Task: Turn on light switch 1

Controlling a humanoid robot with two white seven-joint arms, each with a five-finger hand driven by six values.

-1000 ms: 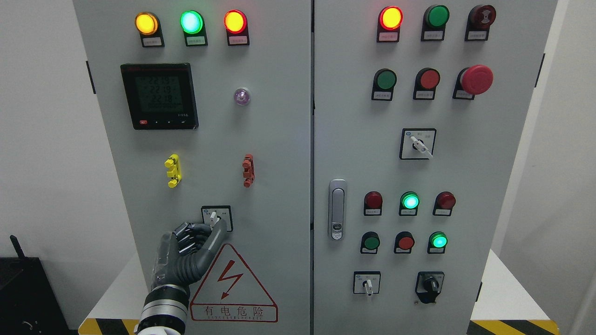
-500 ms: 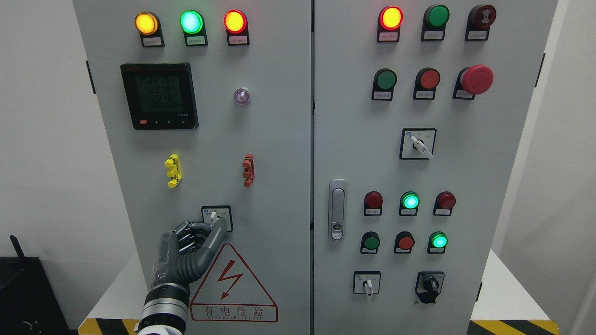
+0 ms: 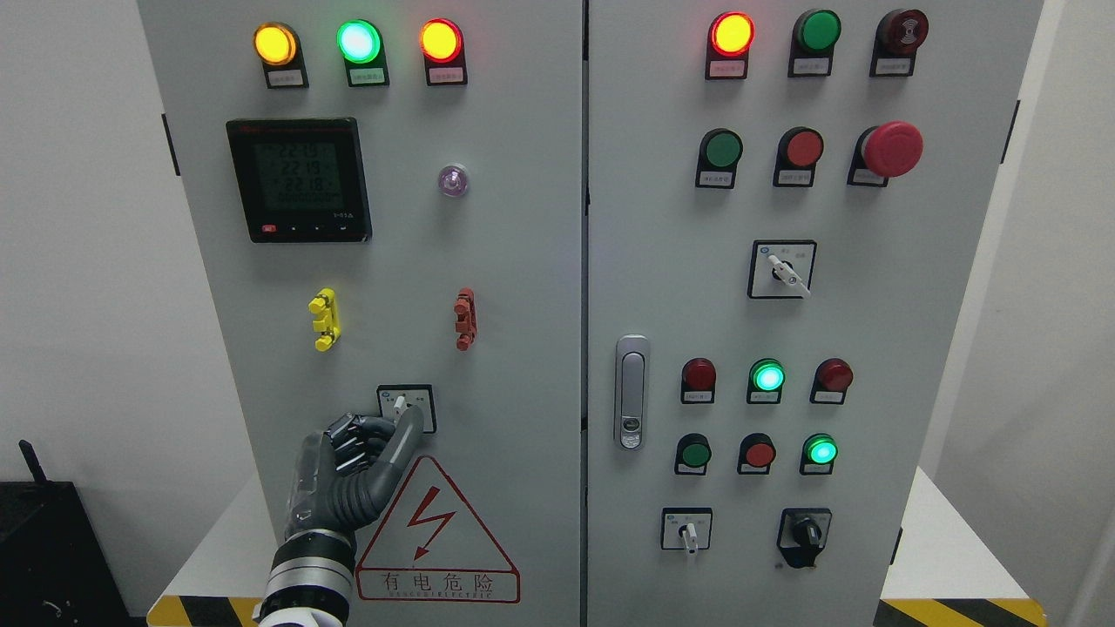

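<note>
Even, bright, diffuse light across whole frame; no hard shadows. My view sharp centre to edges, print on small labels too fine to read. Cabinet (image 3: 523,261) grey face slightly darker toward lower left. Lamps at upper left glow with soft halo: amber lamp (image 3: 275,43), green lamp (image 3: 359,40) nearly blown out at core. Meter screen (image 3: 300,178) dim, digits faint. My left hand (image 3: 353,470) casts faint shadow on panel. Cabinet edges lean outward toward top, wide-angle skew.
</note>
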